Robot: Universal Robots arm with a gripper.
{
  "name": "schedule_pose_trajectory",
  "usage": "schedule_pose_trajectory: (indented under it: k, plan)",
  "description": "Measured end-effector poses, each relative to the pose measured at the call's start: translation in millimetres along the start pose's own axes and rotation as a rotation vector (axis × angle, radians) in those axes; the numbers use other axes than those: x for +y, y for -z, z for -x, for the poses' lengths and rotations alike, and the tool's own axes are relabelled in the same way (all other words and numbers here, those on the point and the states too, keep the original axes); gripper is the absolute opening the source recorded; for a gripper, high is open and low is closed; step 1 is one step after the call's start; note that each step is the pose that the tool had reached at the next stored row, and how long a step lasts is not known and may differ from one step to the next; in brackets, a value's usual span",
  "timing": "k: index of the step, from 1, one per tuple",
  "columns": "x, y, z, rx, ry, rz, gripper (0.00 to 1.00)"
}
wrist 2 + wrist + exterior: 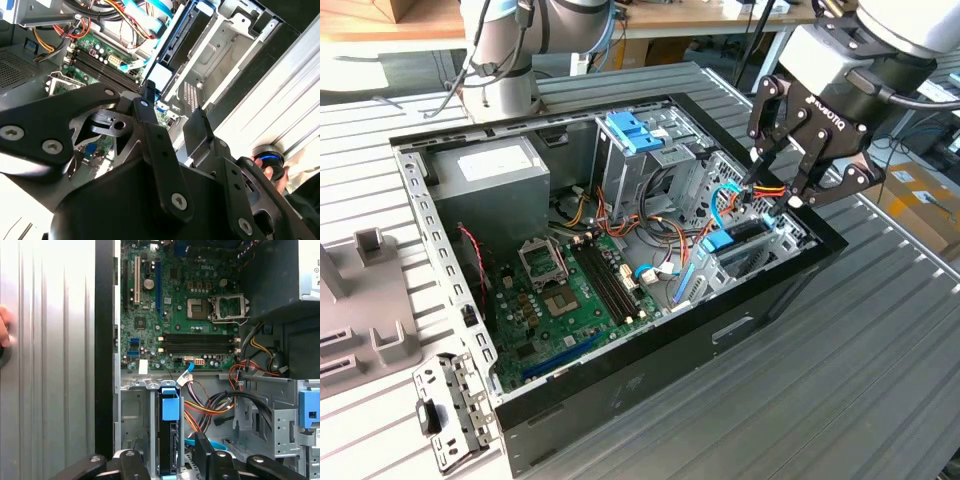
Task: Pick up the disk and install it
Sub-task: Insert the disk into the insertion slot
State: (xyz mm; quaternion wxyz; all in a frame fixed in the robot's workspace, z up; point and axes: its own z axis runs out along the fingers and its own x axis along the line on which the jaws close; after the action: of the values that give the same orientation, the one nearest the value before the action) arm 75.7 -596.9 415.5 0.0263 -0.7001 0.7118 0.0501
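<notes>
The disk (732,243) stands on edge in the metal bay at the end of the open computer case (650,380) on the exterior view's right. It is a dark slab in a light blue carrier, seen as the disk (169,440) and the disk (182,37) in both wrist views. My gripper (778,195) hangs just above it, open. In the first wrist view the black fingers (204,452) stand on either side of the disk's edge with a gap to it. The gripper (173,102) holds nothing.
The motherboard (570,290) lies in the case's floor, with red, yellow and orange cables (655,235) beside the bay. A blue latch (635,130) tops the tall drive cage. A person's hand (4,335) rests on the ribbed table outside the case. A second arm's base (500,50) stands behind.
</notes>
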Motion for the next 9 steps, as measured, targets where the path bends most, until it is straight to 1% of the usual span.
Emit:
schedule_pose_trajectory:
  k: [3,4,6,7,8,9]
  plan:
    - [0.0,-0.1,0.0,0.0,0.0,0.0,0.5]
    - [0.0,-0.1,0.0,0.0,0.0,0.0,0.49]
    - [0.0,-0.2,0.0,0.0,0.0,0.0,0.36]
    - [0.0,-0.2,0.0,0.0,0.0,0.0,0.36]
    - [0.0,-0.2,0.0,0.0,0.0,0.0,0.24]
    - [0.0,-0.3,0.0,0.0,0.0,0.0,0.18]
